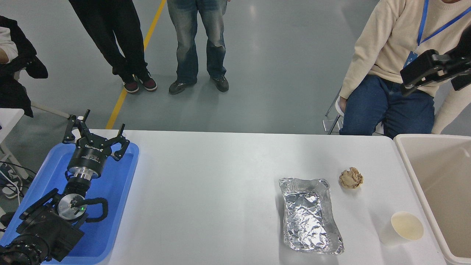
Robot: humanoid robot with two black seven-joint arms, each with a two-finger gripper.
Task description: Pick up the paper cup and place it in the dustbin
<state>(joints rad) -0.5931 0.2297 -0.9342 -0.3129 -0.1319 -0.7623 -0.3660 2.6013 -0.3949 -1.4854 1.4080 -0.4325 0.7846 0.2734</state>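
The paper cup [404, 226] stands upright near the table's front right corner, white outside and cream inside, with nothing touching it. Just to its right is the dustbin [440, 173], a large beige bin with a thick rim against the table's right end. My right gripper [419, 73] is raised high at the upper right, over the far corner of the dustbin and in front of a seated person, well away from the cup. Whether it is open or shut does not show. My left gripper [96, 134] is parked open over the blue tray at the lower left.
A crinkled foil tray [311, 217] lies left of the cup, and a crumpled brown paper ball [351, 178] sits behind it. The blue tray [117, 191] covers the table's left end. A seated person [386, 55] is at the far right; two others [195, 44] stand beyond the table.
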